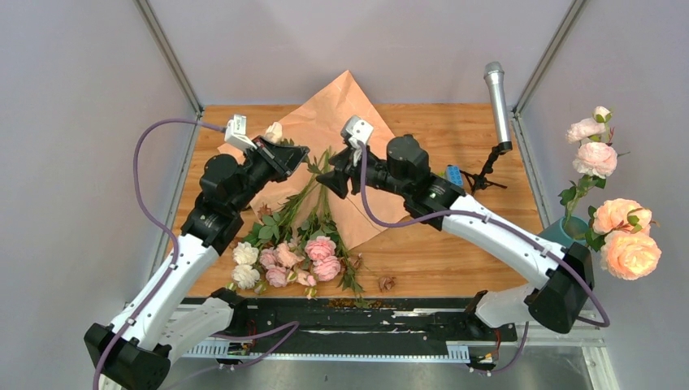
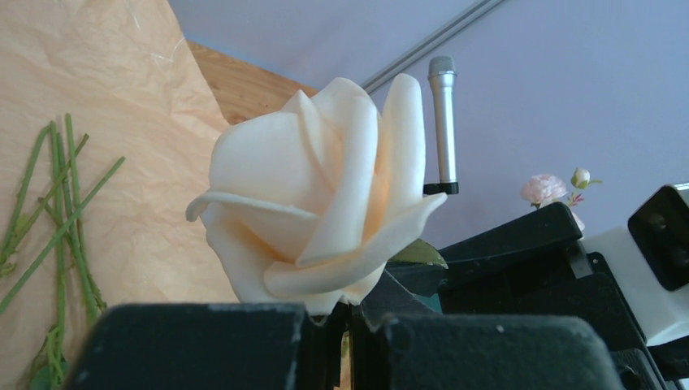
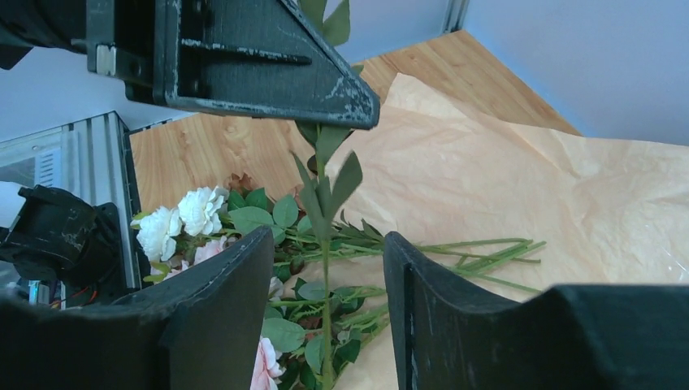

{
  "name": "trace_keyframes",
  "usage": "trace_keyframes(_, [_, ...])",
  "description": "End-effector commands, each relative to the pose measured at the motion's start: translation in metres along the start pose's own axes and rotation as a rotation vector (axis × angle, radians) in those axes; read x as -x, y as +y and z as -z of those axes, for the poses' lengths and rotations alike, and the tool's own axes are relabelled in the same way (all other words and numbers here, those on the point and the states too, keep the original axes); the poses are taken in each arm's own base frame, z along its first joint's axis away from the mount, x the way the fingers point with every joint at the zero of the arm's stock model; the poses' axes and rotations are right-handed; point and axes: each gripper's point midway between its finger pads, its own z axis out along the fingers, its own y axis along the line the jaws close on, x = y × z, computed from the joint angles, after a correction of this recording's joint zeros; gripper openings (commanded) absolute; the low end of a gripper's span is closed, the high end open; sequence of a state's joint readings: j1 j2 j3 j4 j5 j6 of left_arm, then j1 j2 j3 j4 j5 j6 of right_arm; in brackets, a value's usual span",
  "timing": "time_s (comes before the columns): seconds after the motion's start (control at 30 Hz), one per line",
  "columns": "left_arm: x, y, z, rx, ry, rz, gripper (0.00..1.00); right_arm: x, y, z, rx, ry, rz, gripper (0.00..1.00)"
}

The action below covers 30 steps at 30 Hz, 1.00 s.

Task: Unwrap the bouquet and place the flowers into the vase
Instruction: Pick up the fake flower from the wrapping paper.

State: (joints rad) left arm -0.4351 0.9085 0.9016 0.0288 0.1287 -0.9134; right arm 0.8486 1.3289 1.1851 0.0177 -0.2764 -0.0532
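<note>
The bouquet lies unwrapped: its tan kraft paper point(image 1: 341, 106) is spread flat. Pink and cream flowers point(image 1: 284, 253) rest on it, heads toward the near edge. My left gripper point(image 1: 288, 154) is shut on the stem of one cream rose point(image 2: 317, 195), just beneath the head. That stem point(image 3: 325, 244) hangs down between the fingers of my right gripper point(image 3: 325, 276), which is open and does not touch it. In the top view my right gripper point(image 1: 331, 180) faces the left one closely. A small blue object lies behind the right arm, partly hidden.
A silver microphone point(image 1: 497, 101) on a black stand rises at the back right. Large peach-orange roses point(image 1: 621, 236) in a teal pot stand off the table's right edge. A dried brown bit point(image 1: 386, 283) lies near the front edge. Grey walls close in three sides.
</note>
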Motion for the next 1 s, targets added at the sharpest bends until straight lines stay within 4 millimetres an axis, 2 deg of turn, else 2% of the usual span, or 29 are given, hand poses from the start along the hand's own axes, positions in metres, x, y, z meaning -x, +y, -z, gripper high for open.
trace_keyframes(0.0, [0.015,-0.015,0.003,-0.057,-0.059,-0.011,0.00,-0.004,0.011,-0.012,0.077,0.077,-0.034,0.53])
trace_keyframes(0.17, [0.015,-0.017,0.003,-0.067,-0.057,-0.010,0.00,-0.006,0.011,-0.022,0.100,0.104,-0.032,0.50])
trace_keyframes(0.27, [0.015,-0.019,0.002,-0.077,-0.051,-0.008,0.00,-0.010,0.009,-0.027,0.098,0.133,-0.026,0.44])
trace_keyframes(0.33, [0.013,-0.021,0.000,-0.087,-0.038,-0.009,0.00,-0.009,0.008,-0.028,0.093,0.137,-0.019,0.30])
trace_keyframes(0.4, [0.010,-0.021,-0.001,-0.090,-0.019,-0.018,0.00,-0.005,0.005,-0.026,0.074,0.131,-0.008,0.08])
trace_keyframes(0.43, [0.008,-0.021,-0.002,-0.089,-0.006,-0.033,0.01,-0.001,0.000,-0.023,0.044,0.127,0.000,0.01])
trace_keyframes(0.47, [0.006,-0.019,-0.003,-0.082,0.010,-0.053,0.13,0.001,-0.007,-0.020,0.004,0.127,0.010,0.00])
trace_keyframes(0.57, [-0.001,-0.012,-0.001,-0.045,0.083,-0.150,0.70,0.007,-0.040,-0.005,-0.184,0.150,0.073,0.00])
trace_keyframes(0.6, [-0.002,-0.009,0.000,-0.034,0.107,-0.197,0.84,0.009,-0.056,0.002,-0.275,0.167,0.101,0.00])
trace_keyframes(0.63, [-0.003,-0.005,0.002,-0.022,0.132,-0.265,0.93,0.011,-0.077,0.014,-0.389,0.200,0.137,0.00])
trace_keyframes(0.7, [-0.005,0.002,0.009,0.006,0.188,-0.364,1.00,0.021,-0.109,0.035,-0.555,0.248,0.213,0.00])
trace_keyframes(0.83, [0.003,0.024,0.022,0.092,0.216,-0.531,1.00,0.070,-0.162,0.085,-0.860,0.284,0.351,0.00])
trace_keyframes(0.97, [0.020,0.045,0.031,0.163,0.197,-0.610,1.00,0.114,-0.201,0.137,-1.064,0.266,0.391,0.00])
